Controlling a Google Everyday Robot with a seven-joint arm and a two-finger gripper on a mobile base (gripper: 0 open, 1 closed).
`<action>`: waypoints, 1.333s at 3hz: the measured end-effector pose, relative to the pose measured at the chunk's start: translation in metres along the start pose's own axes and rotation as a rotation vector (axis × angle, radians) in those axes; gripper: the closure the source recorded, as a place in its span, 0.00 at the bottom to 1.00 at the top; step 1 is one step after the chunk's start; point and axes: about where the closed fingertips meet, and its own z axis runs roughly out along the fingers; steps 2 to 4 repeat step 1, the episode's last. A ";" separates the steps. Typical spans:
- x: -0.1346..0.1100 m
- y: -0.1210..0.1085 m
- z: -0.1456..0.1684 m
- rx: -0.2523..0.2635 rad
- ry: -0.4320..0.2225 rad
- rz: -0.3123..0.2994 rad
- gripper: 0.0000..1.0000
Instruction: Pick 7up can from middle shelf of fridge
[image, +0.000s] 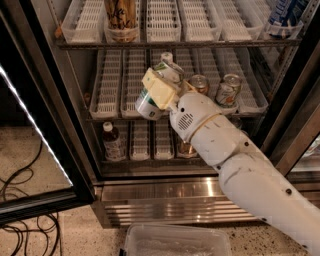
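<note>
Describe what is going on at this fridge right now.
The robot's gripper is clamped on the 7up can, holding it tilted in front of the middle shelf of the open fridge. The can looks lifted off its lane. A copper can and a pale can stand further right on that shelf.
</note>
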 end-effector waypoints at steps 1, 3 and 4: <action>0.005 0.002 -0.001 -0.003 0.006 0.001 1.00; 0.005 0.002 -0.001 -0.003 0.006 0.001 1.00; 0.005 0.002 -0.001 -0.003 0.006 0.001 1.00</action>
